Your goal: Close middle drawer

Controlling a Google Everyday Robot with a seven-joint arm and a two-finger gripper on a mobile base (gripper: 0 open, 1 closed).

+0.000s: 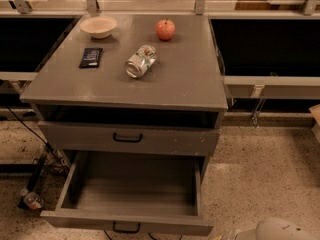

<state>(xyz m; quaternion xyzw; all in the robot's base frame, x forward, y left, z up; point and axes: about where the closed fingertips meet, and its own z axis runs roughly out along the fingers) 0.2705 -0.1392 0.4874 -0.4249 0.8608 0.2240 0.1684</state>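
The middle drawer [132, 191] is pulled far out of the grey cabinet, low in the camera view. It is a long, empty grey box with a low front panel [80, 219] and a small black bar handle [126, 228] at the bottom edge. Above it, a taller drawer front [165, 140] with a black handle [127, 138] stands almost shut. My gripper is out of view. Only a white rounded part of the robot [274, 230] shows at the bottom right, right of the open drawer's front corner.
On the cabinet top [185, 79] lie a white bowl [98, 26], a red apple [165, 29], a tipped can [140, 61] and a dark packet [91, 57]. Cables and a small bottle [32, 200] lie on the speckled floor at left. Dark shelf openings flank the cabinet.
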